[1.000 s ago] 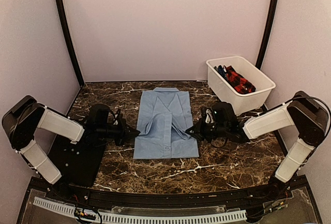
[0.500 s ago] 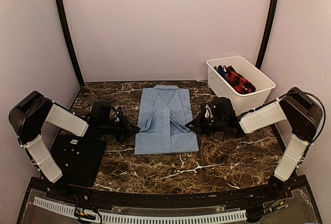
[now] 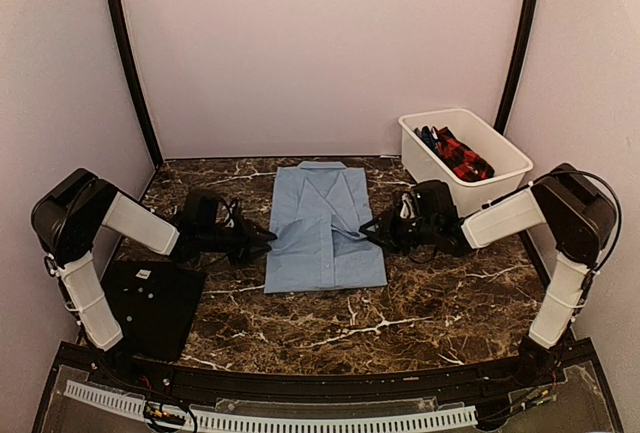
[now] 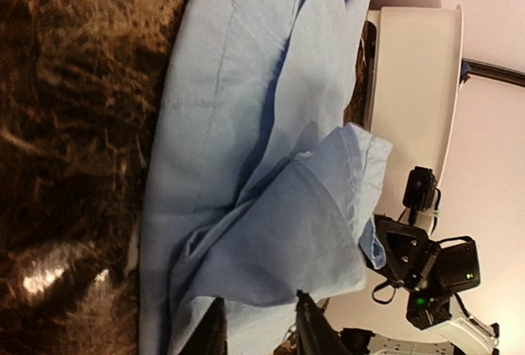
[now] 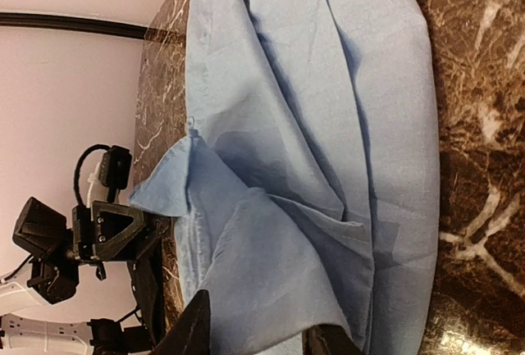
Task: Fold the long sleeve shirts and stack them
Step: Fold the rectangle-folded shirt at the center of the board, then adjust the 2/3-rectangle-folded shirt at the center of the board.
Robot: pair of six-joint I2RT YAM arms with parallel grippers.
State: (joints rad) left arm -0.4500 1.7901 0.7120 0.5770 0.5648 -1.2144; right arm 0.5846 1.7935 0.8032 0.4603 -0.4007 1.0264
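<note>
A light-blue long sleeve shirt (image 3: 322, 228) lies flat on the marble table, collar toward the back wall, both sides folded inward. My left gripper (image 3: 268, 241) sits low at its left edge and my right gripper (image 3: 368, 235) at its right edge. In the left wrist view the fingers of the left gripper (image 4: 258, 332) stand apart, with a raised fold of the shirt (image 4: 246, 125) lying loose between them. The right gripper (image 5: 262, 334) is likewise open around a fold of the shirt (image 5: 328, 109). A red-black checked shirt (image 3: 462, 158) and a dark blue one (image 3: 428, 136) lie in the bin.
A white plastic bin (image 3: 500, 143) stands at the back right, just behind the right arm. A folded black shirt lies at the front left under the left arm. Pale walls close in on three sides.
Both arms have moved toward the back wall along the shirt's edges, and the side folds have settled flatter. Both grippers were shut earlier and their jaws now stand apart.
</note>
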